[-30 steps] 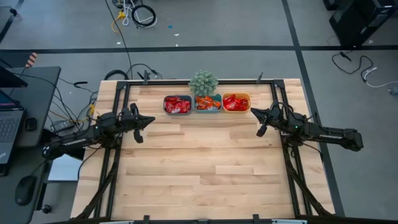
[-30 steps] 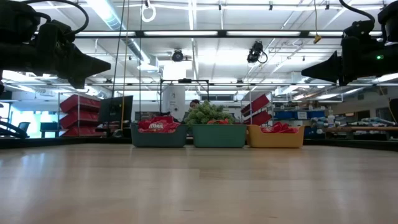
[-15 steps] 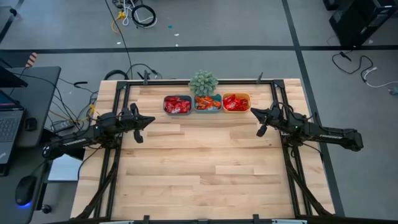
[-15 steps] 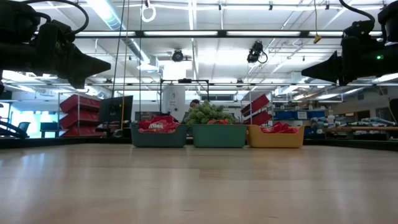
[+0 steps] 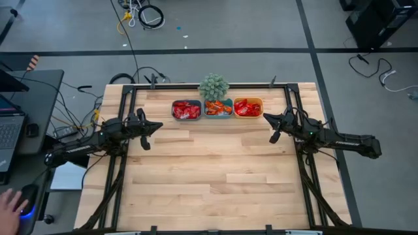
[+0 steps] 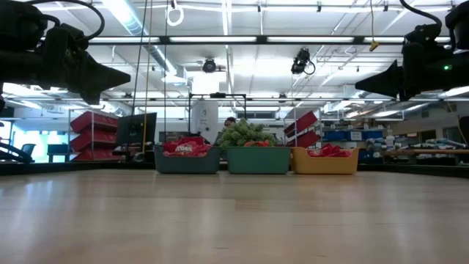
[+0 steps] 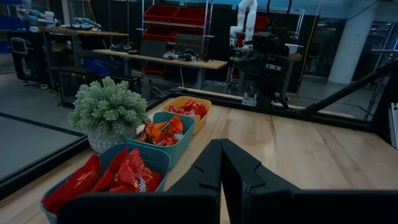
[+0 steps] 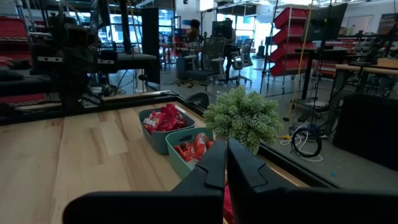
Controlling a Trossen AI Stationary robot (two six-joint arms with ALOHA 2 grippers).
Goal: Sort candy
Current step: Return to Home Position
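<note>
candy [image 5: 186,111] heaped in three trays [image 6: 256,161] at upper centre of the surface [image 5: 209,170]. left gripper [image 5: 155,125] at mid-left, right gripper [image 5: 268,118] at mid-right, both pressed closed on nothing, above the wood.

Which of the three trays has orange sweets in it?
The middle teal tray, next to the plant; the blue tray and yellow tray hold red packets.

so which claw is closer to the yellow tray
Right. The right claw hovers just off the yellow tray, by its outer corner; the left claw hovers far off at the opposite side of the table.
</note>
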